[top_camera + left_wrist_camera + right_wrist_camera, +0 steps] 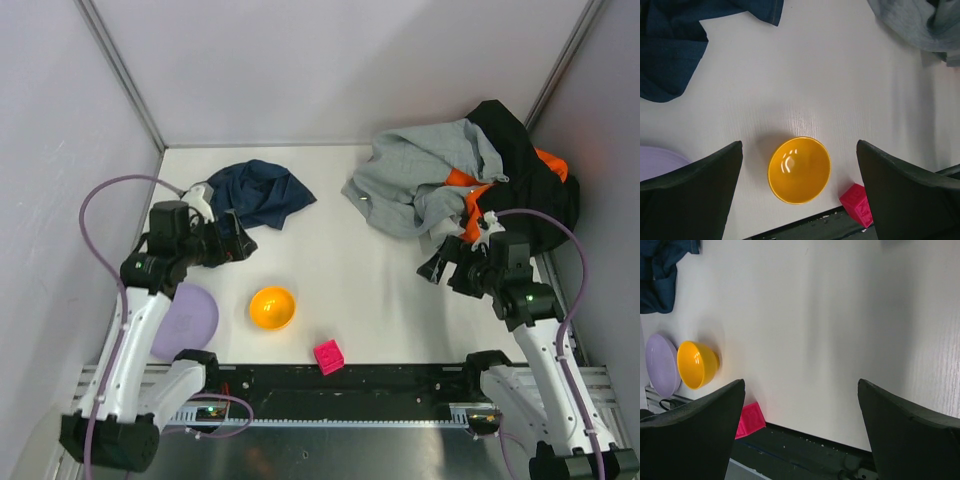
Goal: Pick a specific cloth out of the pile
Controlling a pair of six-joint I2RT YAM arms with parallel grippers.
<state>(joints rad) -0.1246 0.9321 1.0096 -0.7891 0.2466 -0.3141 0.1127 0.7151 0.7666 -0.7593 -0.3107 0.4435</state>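
Note:
The dark navy cloth [262, 193] lies alone on the table at the back left, apart from the pile [470, 180] of grey, orange and black garments at the back right. The cloth also shows in the left wrist view [670, 55] and in the right wrist view [660, 275]. My left gripper [236, 246] is open and empty, just in front of the cloth's near edge. My right gripper [440, 262] is open and empty, just in front of the pile's near edge.
An orange bowl [272, 307] sits in the front middle, a pink cube [329, 356] near the front edge, and a lilac plate [186, 320] at the front left under the left arm. Walls close the table on the left, back and right.

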